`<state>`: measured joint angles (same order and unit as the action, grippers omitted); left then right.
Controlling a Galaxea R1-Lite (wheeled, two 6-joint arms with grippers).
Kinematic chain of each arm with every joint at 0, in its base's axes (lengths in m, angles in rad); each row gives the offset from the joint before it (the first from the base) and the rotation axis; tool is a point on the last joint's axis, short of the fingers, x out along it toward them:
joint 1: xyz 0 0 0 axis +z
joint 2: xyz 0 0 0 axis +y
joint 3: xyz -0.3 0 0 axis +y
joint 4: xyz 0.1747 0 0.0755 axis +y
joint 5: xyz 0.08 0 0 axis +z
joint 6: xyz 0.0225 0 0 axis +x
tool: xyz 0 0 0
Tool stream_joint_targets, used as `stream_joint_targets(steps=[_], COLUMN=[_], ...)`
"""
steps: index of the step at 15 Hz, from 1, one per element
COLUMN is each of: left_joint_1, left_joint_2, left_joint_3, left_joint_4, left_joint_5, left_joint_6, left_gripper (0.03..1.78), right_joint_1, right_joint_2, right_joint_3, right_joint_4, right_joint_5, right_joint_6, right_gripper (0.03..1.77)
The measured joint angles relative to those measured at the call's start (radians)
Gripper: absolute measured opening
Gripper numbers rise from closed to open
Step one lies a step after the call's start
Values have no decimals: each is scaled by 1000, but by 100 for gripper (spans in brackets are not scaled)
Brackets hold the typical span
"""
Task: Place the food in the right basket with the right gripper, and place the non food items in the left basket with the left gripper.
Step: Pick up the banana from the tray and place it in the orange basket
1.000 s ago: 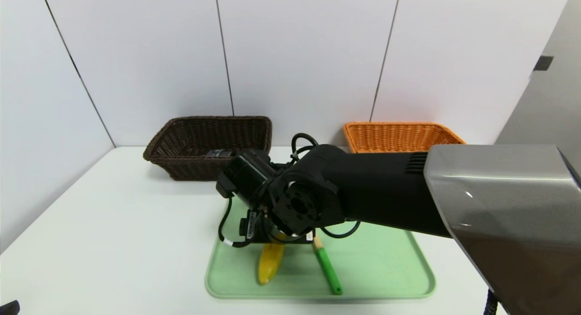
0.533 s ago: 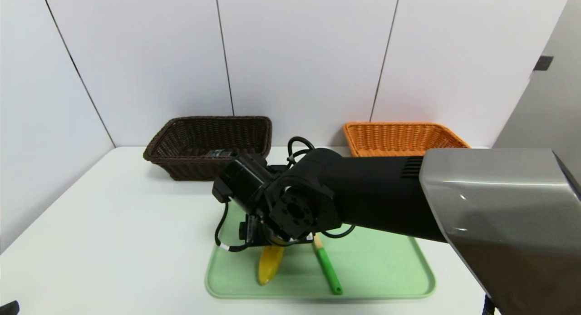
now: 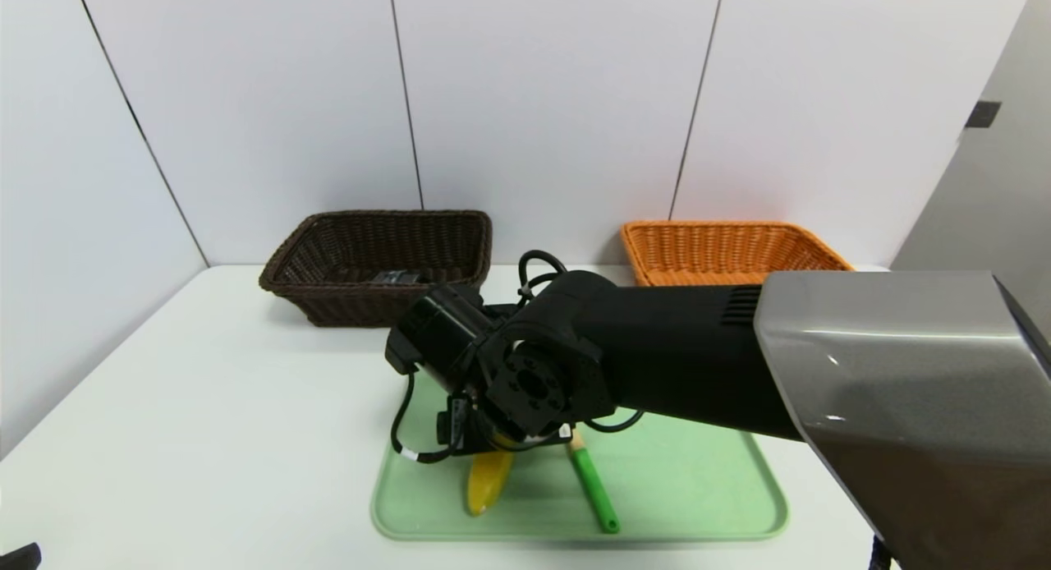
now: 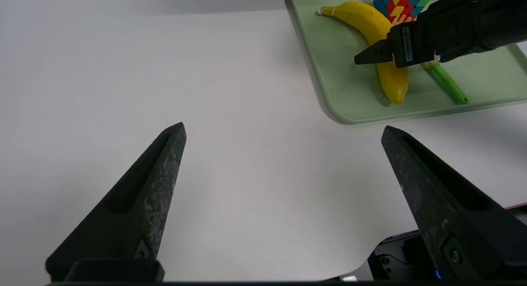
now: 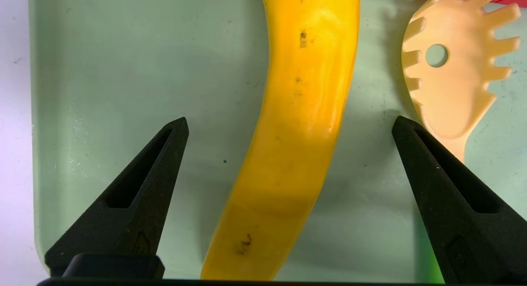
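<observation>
The yellow banana [image 5: 296, 125] lies on the pale green tray [image 3: 698, 504], next to the spaghetti server with its green handle and pale plastic head [image 5: 448, 84]. My right gripper [image 5: 289, 125] hangs open just above the tray, one finger on each side of the banana's middle and neither touching it. In the head view my right wrist hides its fingers. The multicoloured cube [image 4: 401, 3] stands on the tray beyond the banana. My left gripper [image 4: 283, 127] is open and empty over bare table near the front left. The dark brown basket [image 3: 378, 262] and the orange-tan basket [image 3: 722, 245] stand at the back.
A dark flat item [image 3: 394, 276] lies inside the dark brown basket. White wall panels close off the back and left of the white table [image 3: 205, 406]. My right arm's grey and black casing [image 3: 821, 356] spans the right half of the head view above the tray.
My right arm has sunk a little and shifted slightly left, bringing the wrist lower over the banana. The banana, spaghetti server and left gripper have not moved.
</observation>
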<state>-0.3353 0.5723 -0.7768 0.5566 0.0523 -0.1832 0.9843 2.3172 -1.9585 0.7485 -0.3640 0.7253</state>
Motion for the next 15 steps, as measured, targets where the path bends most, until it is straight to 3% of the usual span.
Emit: stream_joint_targets(steps=[15], left_joint_1=[0], left_joint_2=[24], left_joint_3=[2], left_joint_4=[-11], left_joint_5=[-2], left_joint_6=[-3], left_gripper=[169], right_joint_1=[-4], right_joint_2=[9], right_joint_3=[0], right_joint_4=[-10], right_joint_5=[-6], right_joint_6=[-30], right_gripper=[170])
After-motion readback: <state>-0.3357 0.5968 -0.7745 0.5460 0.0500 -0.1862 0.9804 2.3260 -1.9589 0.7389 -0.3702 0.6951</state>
